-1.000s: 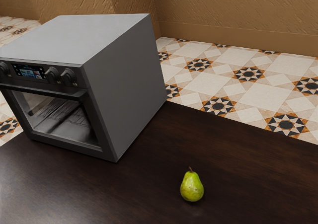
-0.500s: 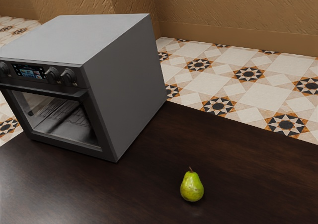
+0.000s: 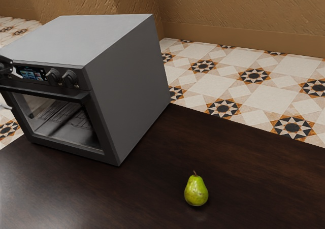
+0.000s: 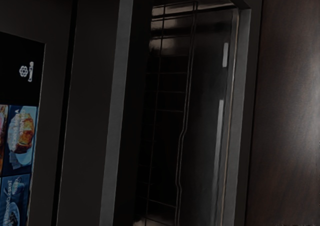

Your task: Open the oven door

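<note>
Evidently I am up close to the oven (image 3: 129, 82), with my gripper (image 3: 7, 66) at the exterior view's left edge, in front of the control panel and just beside its lit display (image 3: 31, 74). I cannot tell whether my gripper is open or closed, nor whether it touches the panel.

The oven door (image 3: 71, 146) is shut, set into the oven's front beneath the panel. It faces the exterior view's near left. Its long axis runs across that front, slanting from the far left toward the near right. The handle (image 3: 45, 91) is a dark bar along the door's upper edge, running the same way and standing out from the front. Two knobs (image 3: 69, 78) sit above it, to the exterior view's right of the display.

My wrist view is dim, so I read it with some caution: the handle seems to be the broad dark strip between the display and the door's glass. Behind the glass I see a wire rack (image 4: 187, 113), and past the door's frame the dark wood of the table (image 3: 244, 163).

A green pear (image 3: 196, 191) stands upright on the table, stem up, at the exterior view's near right of the oven and well apart from it. Beyond the table, on the far side, lie the patterned floor tiles (image 3: 254, 76) and a tan wall (image 3: 238, 10).
</note>
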Controlling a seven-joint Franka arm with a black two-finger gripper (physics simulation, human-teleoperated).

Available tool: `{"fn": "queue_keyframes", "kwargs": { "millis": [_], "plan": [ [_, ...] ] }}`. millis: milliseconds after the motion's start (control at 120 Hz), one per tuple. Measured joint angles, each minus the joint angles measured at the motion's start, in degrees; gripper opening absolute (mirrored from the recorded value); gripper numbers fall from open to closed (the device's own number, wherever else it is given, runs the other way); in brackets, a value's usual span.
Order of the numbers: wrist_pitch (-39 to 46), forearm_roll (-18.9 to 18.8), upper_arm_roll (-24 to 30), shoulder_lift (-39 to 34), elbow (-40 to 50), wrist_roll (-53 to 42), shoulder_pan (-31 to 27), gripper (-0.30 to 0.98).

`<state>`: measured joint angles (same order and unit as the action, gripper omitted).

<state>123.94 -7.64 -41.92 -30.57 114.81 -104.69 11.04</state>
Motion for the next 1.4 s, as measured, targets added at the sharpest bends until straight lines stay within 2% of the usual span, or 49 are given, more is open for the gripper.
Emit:
{"fn": "queue_keyframes", "kwargs": {
  "millis": [875,1258,1308,1342,1350,1358,1400],
  "plan": [
    [1.44,0.08,-1.66,3.09,0.31,-5.79,1.69,0.69],
    [1.51,0.02,-3.32,1.92,3.96,-6.63,0.75,0.69],
    [1.10,-0.17,-2.87,-1.36,6.56,-6.71,-0.68,0.67],
    [0.24,-0.60,0.48,-6.88,10.34,-6.76,-5.52,0.52],
    [-0.36,-0.70,2.46,-10.15,12.13,-6.79,-8.32,0.45],
    [-0.93,-0.78,4.15,-13.05,13.63,-6.82,-10.77,0.43],
    [-6.35,-0.58,11.47,-31.82,18.41,-7.02,-20.95,0.49]
  ]
}}
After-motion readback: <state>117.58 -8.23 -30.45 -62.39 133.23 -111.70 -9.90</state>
